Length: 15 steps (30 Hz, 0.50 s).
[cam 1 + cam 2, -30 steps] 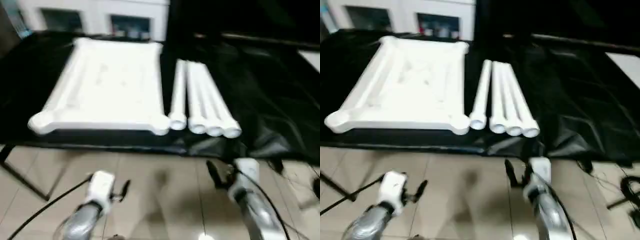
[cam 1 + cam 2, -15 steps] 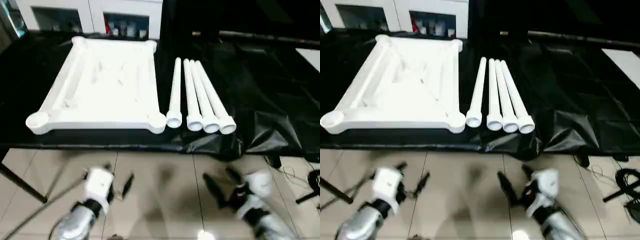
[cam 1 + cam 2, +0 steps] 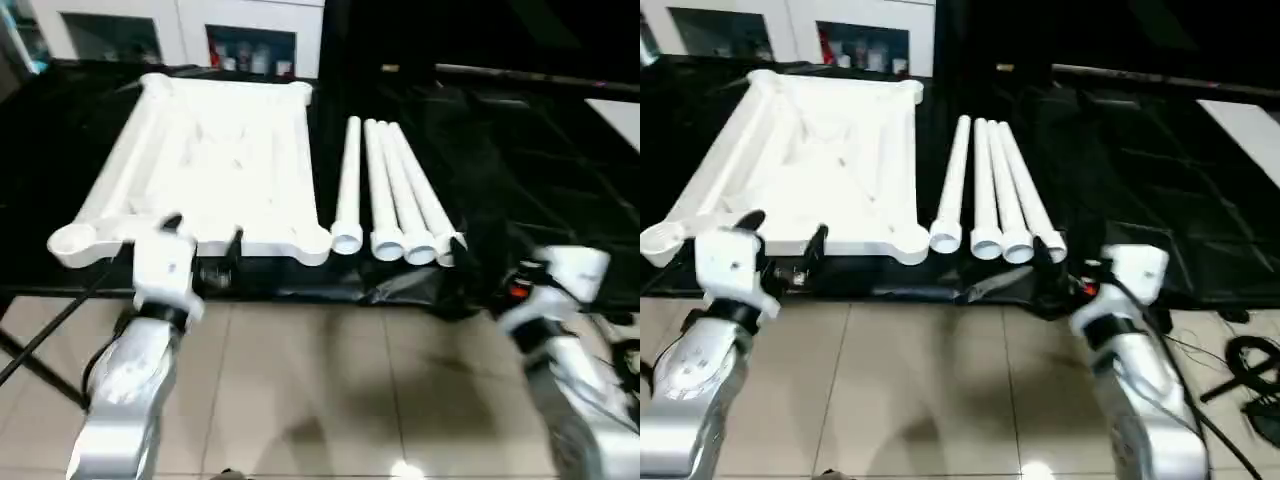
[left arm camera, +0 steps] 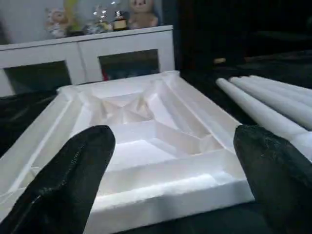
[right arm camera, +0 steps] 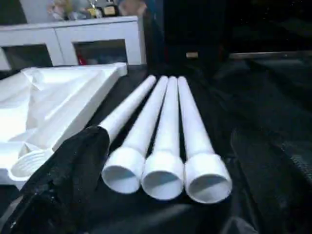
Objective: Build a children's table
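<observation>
**Both sets of fingers spread at the table's near edge**

My left fingers (image 3: 205, 238) stand spread wide and hold nothing, raised in front of the near rim of the white tabletop (image 3: 215, 165), which lies ribbed side up on the black-draped table (image 3: 540, 160). My right fingers (image 5: 161, 195) are spread just as wide and empty, facing the open ends of the four white legs (image 3: 388, 190). The legs lie side by side just beside the tabletop, on its right. A white cabinet (image 4: 87, 53) stands beyond the table.
</observation>
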{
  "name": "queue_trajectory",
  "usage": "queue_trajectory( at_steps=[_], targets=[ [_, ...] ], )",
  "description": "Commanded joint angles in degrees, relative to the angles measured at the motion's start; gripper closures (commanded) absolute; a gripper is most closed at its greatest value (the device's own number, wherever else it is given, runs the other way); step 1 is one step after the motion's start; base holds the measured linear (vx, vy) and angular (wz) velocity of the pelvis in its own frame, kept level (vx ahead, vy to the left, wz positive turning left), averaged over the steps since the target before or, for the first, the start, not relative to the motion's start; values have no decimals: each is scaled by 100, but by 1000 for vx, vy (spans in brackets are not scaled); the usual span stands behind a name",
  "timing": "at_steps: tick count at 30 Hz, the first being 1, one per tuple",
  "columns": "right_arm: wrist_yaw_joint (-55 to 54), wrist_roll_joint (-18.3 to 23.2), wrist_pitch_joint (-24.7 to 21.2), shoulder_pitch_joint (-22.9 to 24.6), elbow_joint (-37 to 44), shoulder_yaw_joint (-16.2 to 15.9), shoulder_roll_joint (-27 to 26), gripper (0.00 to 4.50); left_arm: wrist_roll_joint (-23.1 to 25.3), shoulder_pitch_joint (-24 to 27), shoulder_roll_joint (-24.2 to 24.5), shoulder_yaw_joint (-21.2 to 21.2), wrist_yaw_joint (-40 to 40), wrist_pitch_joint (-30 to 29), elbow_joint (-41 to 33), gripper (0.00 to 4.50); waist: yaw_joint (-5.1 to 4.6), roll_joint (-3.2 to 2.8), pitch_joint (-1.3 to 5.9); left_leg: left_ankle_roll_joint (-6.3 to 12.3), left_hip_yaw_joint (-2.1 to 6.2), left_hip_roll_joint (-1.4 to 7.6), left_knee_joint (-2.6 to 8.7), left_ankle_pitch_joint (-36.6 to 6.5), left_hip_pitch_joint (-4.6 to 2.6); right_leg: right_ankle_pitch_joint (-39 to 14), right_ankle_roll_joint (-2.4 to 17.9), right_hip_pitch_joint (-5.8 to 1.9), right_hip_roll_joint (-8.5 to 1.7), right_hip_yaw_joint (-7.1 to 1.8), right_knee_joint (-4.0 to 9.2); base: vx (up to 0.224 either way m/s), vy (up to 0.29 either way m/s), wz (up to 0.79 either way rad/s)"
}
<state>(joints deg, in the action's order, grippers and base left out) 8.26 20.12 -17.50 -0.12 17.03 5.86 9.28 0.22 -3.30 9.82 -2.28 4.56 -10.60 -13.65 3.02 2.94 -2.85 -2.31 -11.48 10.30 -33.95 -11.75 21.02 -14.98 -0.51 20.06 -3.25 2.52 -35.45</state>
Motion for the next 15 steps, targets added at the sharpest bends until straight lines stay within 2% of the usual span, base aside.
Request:
queue_trajectory(
  at_steps=[1,3,5,6,7,8,9,10,11,12,13,14,15],
  targets=[
    [-132,-108,-203,-319,-134,-139,-7,11,17,-272,-110,-14,-220,-172,144,0,-6,-20,281,42,221,342,390,-298,-119,981,782,-124,-443,-289,301,0,0,0],
    [-116,-235,-192,-448,-244,-261,11,11,-7,-396,-123,33,-189,-244,166,0,3,-41,272,-26,219,353,394,-380,-115,766,804,-118,-461,-293,319,0,0,0],
    [-68,-394,-123,-596,-451,-429,19,11,19,-565,-93,138,-98,-391,262,0,25,30,277,-21,203,342,386,-339,-107,712,790,-123,-463,-304,318,0,0,0],
    [-69,-562,-67,-707,-649,-551,9,11,-14,-699,-104,227,39,-400,342,0,68,104,261,340,358,218,436,-241,122,806,781,-279,-538,-123,301,0,0,0],
    [-88,-553,-95,-744,-704,-553,-35,11,-84,-733,-128,235,106,-420,349,0,34,1,290,876,460,151,417,-215,147,727,843,-306,-581,41,358,-28,-12,24],
    [-54,-565,-85,-802,-733,-597,-63,11,-30,-774,-120,258,99,-445,355,0,61,-37,322,1123,521,115,361,-217,125,723,952,-328,-628,134,384,-8,-7,50],
    [0,-579,-96,-853,-743,-660,-79,11,15,-812,-137,256,53,-518,376,0,29,-39,329,1317,558,102,332,-254,148,692,1029,-387,-653,178,414,-8,-7,50],
    [45,-597,-99,-883,-744,-706,-79,11,65,-835,-146,258,6,-569,392,0,45,-74,292,1475,623,69,327,-650,250,-160,1015,-578,-678,363,563,8,4,55],
    [64,-618,-104,-899,-747,-742,-71,11,79,-853,-147,256,-9,-582,400,0,51,-99,251,1421,641,72,361,-931,219,-671,985,-598,-673,424,634,9,9,53],
    [150,-651,-124,-940,-751,-865,-50,11,105,-914,-151,227,-72,-647,412,0,47,-108,213,1262,641,39,369,-1338,270,-1629,853,-757,-652,517,777,9,9,53],
    [172,-651,-128,-948,-754,-892,-46,11,106,-929,-150,218,-87,-666,412,0,65,-121,118,966,609,36,402,-2031,162,-2684,759,-795,-653,601,928,31,15,59],
    [214,-657,-140,-970,-768,-961,-32,11,103,-961,-138,194,-115,-709,407,0,64,-121,109,839,588,39,366,-2256,128,-3059,723,-865,-694,620,1001,57,18,69],
    [212,-653,-142,-966,-768,-970,-39,11,112,-938,-101,192,-96,-719,403,0,106,-133,67,705,545,35,330,-2412,84,-3506,638,-952,-745,629,1131,57,18,69]
  ],
)
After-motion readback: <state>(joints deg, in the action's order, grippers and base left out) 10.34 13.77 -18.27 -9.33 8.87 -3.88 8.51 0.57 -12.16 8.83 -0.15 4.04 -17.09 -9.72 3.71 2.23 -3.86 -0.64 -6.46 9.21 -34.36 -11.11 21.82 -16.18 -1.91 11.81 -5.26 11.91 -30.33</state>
